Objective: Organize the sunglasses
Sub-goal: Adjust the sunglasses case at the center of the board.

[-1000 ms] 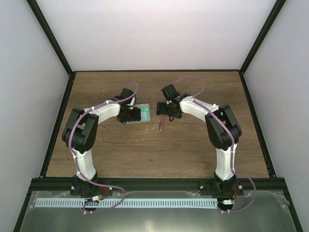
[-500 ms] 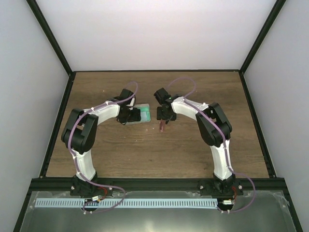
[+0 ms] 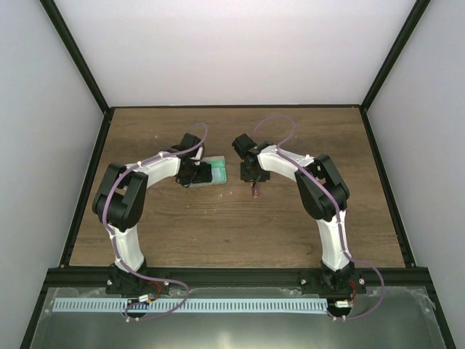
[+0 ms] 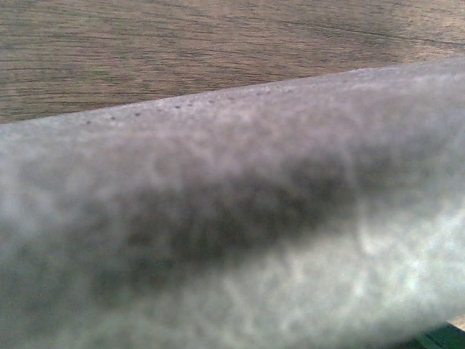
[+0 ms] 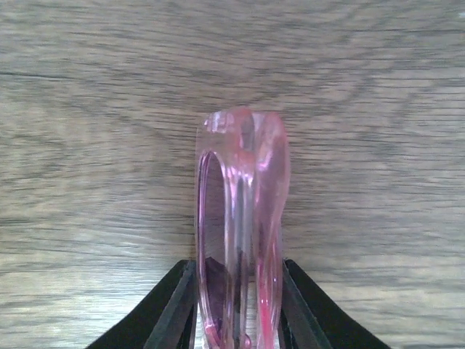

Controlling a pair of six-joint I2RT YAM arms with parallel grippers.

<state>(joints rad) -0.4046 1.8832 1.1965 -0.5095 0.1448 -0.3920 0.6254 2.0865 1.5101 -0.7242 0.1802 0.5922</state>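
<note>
Pink-purple and see-through, the sunglasses (image 5: 243, 211) are folded and stand on edge between the two black fingers (image 5: 163, 314) of the right gripper (image 5: 237, 267), whose jaws are clamped on the frame from either side. The free end of the frame points away from the wrist camera toward the wooden table (image 5: 87, 109), and whether it touches the boards cannot be told. Seen from above, the right arm (image 3: 327, 193) rises from its base at the near edge, bends at a high elbow and runs its white forearm leftward and toward the far side. There the wrist turns over so that the gripper faces down and toward the near edge, with the sunglasses sticking out below it as a short dark-pink sliver. They are held near the middle of the table, just to the right of the case (image 3: 218, 169) and apart from it. The left arm (image 3: 120, 200) mirrors that shape: up from its base, a bent elbow over the left side of the table, then the forearm sloping right and away to a folded wrist. That puts the left gripper (image 3: 199, 173) at the left end of the case, covering part of its green lining. Its wrist camera is filled by a blurred grey surface close to the lens, with a strip of wood grain above it and a sliver of green in the lower right corner. Its fingers are hidden, so whether its jaws are apart or together cannot be told.
</note>
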